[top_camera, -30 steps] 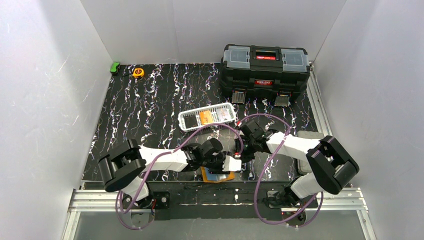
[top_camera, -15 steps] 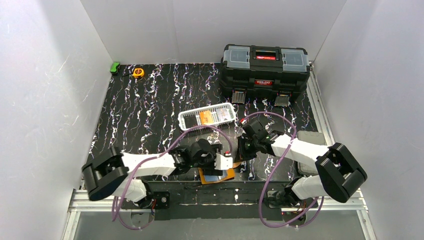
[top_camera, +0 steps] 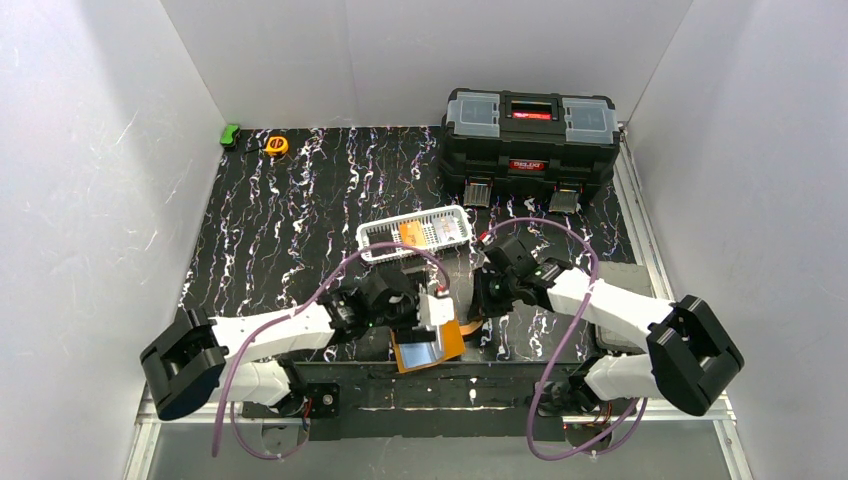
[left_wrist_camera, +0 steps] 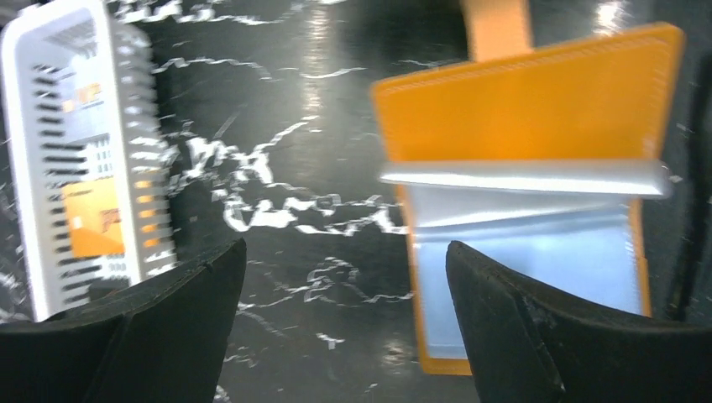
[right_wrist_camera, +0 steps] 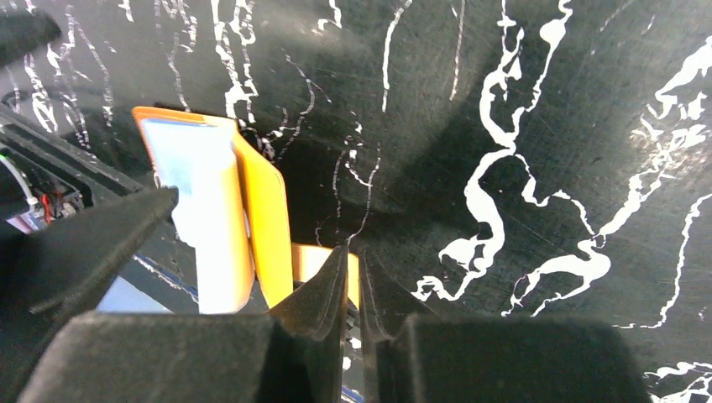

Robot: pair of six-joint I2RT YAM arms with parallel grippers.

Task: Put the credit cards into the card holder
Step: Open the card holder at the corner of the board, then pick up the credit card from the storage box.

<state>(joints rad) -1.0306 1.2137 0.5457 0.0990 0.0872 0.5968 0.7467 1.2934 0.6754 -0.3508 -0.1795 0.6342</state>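
Card holder (top_camera: pixel 428 345) lies open; credit cards (top_camera: pixel 410 233) not yet loaded, in basket (top_camera: pixel 365 246). My left end effector (left_wrist_camera: pixel 344 260) gapes; right end effector (right_wrist_camera: pixel 353 260) nearly together, and I cannot tell whether it grips anything.

Both arms are white tubular links between bulky black joint housings; a looping purple cable (top_camera: pixel 345 265) runs along the left arm (top_camera: pixel 270 335) and the right arm (top_camera: pixel 600 300). The left hand (left_wrist_camera: pixel 344 327) and right hand (right_wrist_camera: pixel 353 281) have matt black wedge-shaped fingers (left_wrist_camera: pixel 159 336)

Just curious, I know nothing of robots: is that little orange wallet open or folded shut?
Open: the card holder shows its orange inner flap and its pale blue clear pockets.
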